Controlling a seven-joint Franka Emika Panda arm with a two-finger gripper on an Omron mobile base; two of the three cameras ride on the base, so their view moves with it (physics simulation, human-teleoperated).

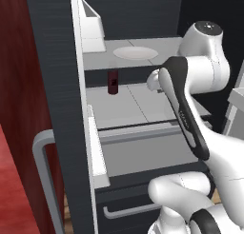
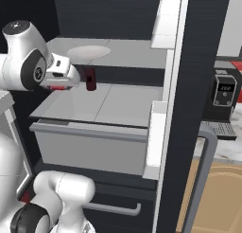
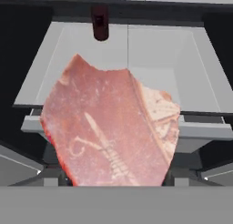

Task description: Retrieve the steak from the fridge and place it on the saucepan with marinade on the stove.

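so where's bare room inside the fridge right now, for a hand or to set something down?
Free: the light grey middle shelf right of the small dark red can, out to the door side. On the upper shelf, beside the pale flat disc. Crowded: the left of that middle shelf, where the gripper carries the pink-red steak near the can.

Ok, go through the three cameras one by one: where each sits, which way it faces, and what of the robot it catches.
Left base view: behind the arm on its left, facing forward into the open fridge; the white arm rises at lower right.
Right base view: behind on the right, facing the same shelves; the arm rises at lower left, the tool beside the dark red can.
Hand view: on the hand, looking along the tool at the steak it holds.
Shared: all three show the can; both base views show the pale plate.
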